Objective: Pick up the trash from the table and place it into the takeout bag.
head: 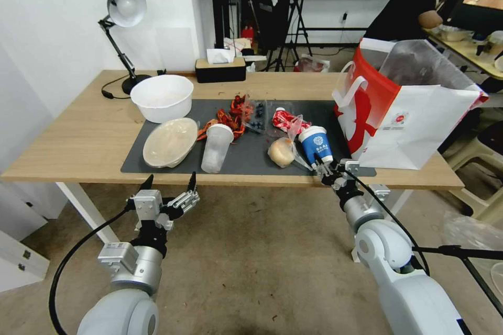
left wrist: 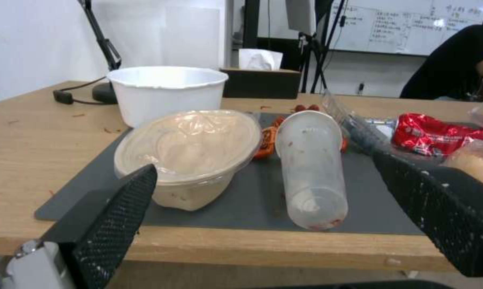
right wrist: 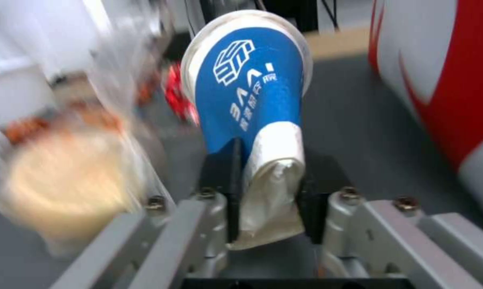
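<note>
The left gripper (head: 168, 182) hangs just off the near edge of the table (head: 68, 141), fingers spread wide and holding nothing; beyond its fingertips lie the oval lidded container (left wrist: 191, 150) and, beside it, the frosted plastic cup (left wrist: 312, 160), its long axis running away from the fingers.

Farther right — past the bagged bun (head: 283, 151) and the crumpled red wrapper (head: 283, 119) — the right gripper (head: 323, 170) has its fingers clenched on the blue-and-white paper cup (right wrist: 249, 92); the white base is crushed between the pads (right wrist: 232, 176), and the cup's long axis points straight out from them, rim farthest.

The takeout bag (head: 419, 125) stands just beside that cup on the right, so the right arm is plainly the nearer; I judge the cup must rise above the bag's mouth before release.
</note>
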